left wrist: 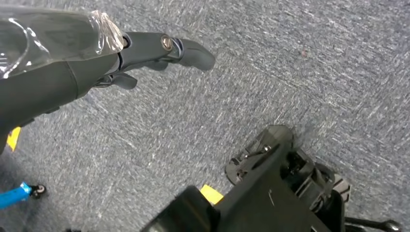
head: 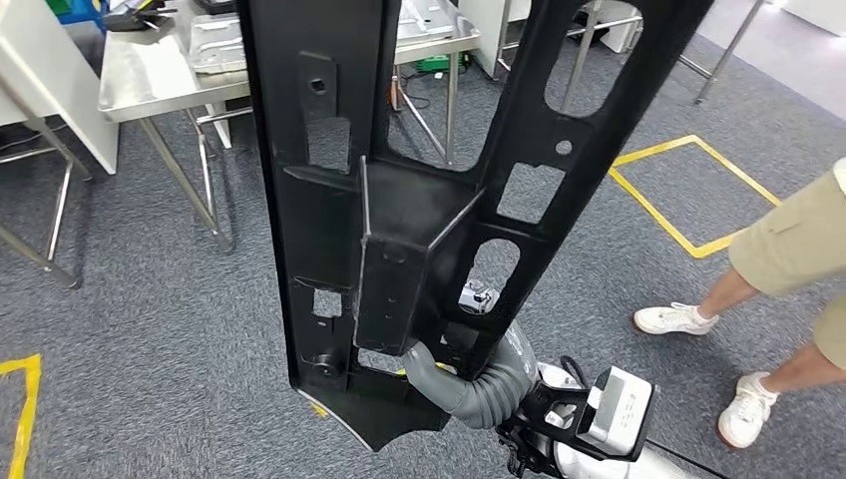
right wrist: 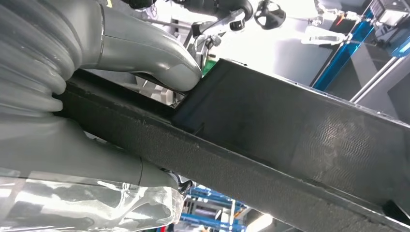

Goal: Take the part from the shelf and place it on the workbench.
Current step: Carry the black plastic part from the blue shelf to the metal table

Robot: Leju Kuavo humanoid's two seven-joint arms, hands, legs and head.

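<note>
1. Black, long and full of cut-out windows: the part (head: 419,200), held upright in the air in front of the body and covering much of the head view. Off the shelf already, so the first half of the task judged as done.
2. Steel, farther away at the upper left: a workbench (head: 150,85), with pressed metal sheets lying on it. Well apart from the part, so carrying and placing judged as not yet done.
3. Clamped on the lower end of the part: the right hand (head: 449,374), thumb (right wrist: 159,58) pressed on one face, other fingers wrapped under the edge in the right wrist view.
4. Hanging over the grey carpet, holding nothing: the left hand (left wrist: 145,53), fingers mostly straight and apart.
5. Standing near, at the right edge: a person's legs (head: 758,329) in white shoes; good to watch while walking with such a long piece.
</note>
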